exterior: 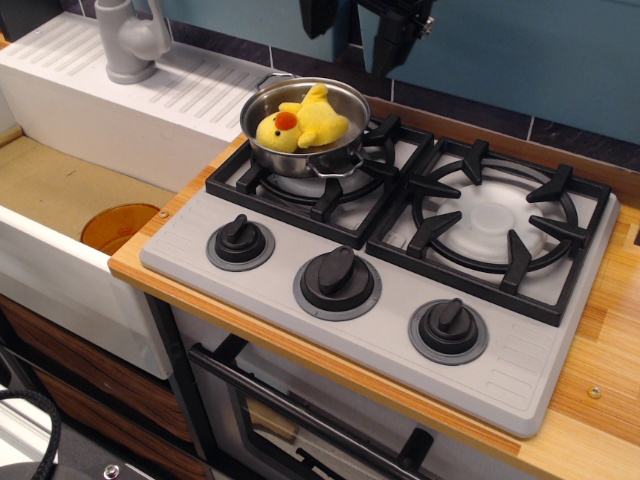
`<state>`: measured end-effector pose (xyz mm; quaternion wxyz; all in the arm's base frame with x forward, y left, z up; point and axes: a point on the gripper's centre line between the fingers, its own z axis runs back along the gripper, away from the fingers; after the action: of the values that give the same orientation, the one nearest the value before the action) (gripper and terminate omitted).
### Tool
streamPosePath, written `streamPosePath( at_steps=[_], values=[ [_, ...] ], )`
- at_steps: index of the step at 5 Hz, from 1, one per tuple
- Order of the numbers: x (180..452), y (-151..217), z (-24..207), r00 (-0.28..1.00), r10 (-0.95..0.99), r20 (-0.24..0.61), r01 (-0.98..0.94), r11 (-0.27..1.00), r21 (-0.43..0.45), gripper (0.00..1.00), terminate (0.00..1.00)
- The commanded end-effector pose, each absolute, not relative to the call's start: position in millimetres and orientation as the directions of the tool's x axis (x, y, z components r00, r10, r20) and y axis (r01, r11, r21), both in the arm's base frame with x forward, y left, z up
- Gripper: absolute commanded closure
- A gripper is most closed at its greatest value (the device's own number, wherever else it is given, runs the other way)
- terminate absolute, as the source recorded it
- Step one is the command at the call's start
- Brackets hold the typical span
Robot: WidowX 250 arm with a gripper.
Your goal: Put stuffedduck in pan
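Your small yellow plush duck (300, 122) lies inside the shiny steel pan (345, 146) on the left burner; your black gripper (358, 30) hangs above, fingers spread, empty. Nothing seems left.

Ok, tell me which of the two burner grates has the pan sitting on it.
The left grate, beside the sink. The pan rests on it with the stuffedduck inside; the right grate carries nothing.
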<state>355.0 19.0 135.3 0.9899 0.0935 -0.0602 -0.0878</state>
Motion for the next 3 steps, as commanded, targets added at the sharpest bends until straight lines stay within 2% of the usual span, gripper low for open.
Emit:
streamPosePath(
  at_steps=[1, 2, 3],
  values=[
    [365.1, 2.5, 156.7, 0.973, -0.186, 0.140, 0.160, 0.971, 0.176, 0.00, 0.00],
    [361.3, -6.2, 157.5, 0.974, -0.176, 0.143, 0.148, 0.971, 0.188, 0.00, 0.00],
    [360.2, -13.5, 156.4, 0.982, -0.156, 0.106, 0.135, 0.974, 0.182, 0.00, 0.00]
  ],
)
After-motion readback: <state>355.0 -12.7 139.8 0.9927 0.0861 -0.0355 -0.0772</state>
